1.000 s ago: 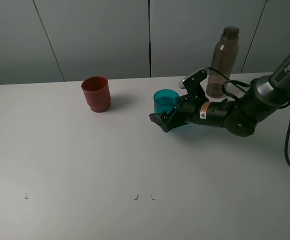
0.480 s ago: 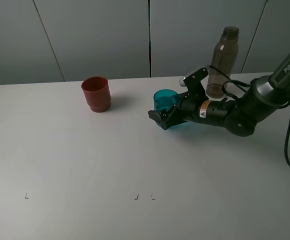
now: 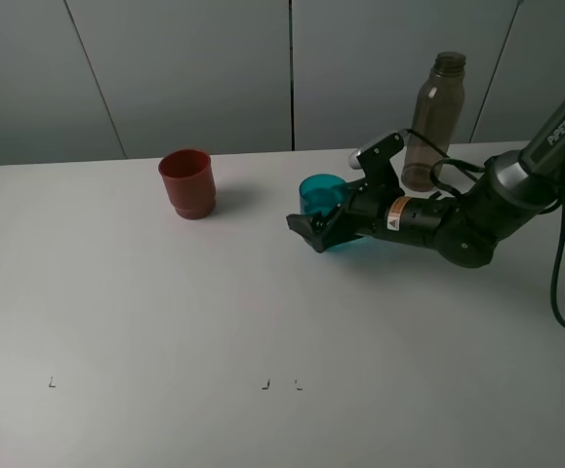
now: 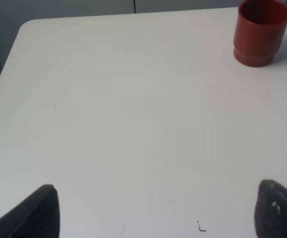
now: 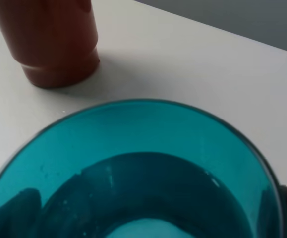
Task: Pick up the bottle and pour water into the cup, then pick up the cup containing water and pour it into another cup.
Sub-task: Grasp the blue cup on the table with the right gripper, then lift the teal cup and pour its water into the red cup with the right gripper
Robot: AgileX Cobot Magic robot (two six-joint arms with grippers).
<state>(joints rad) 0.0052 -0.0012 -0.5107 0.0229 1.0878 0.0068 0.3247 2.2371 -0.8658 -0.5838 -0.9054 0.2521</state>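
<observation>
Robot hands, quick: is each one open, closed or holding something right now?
Left hand: open, holding nothing.
Right hand: fingers around the teal cup; whether it grips cannot be told.

- High camera's up: I'm looking down from the front over the whole table (image 3: 165,322), facing the back wall (image 3: 184,68), standing well back from the red cup (image 3: 185,182).
- Left wrist camera hangs well above the table, aimed along it, with the red cup well ahead.
- Right wrist camera's jammed right up against the teal cup (image 5: 133,168), peering down into its mouth, with the red cup near, just beyond.
- All three views share the red cup.
</observation>
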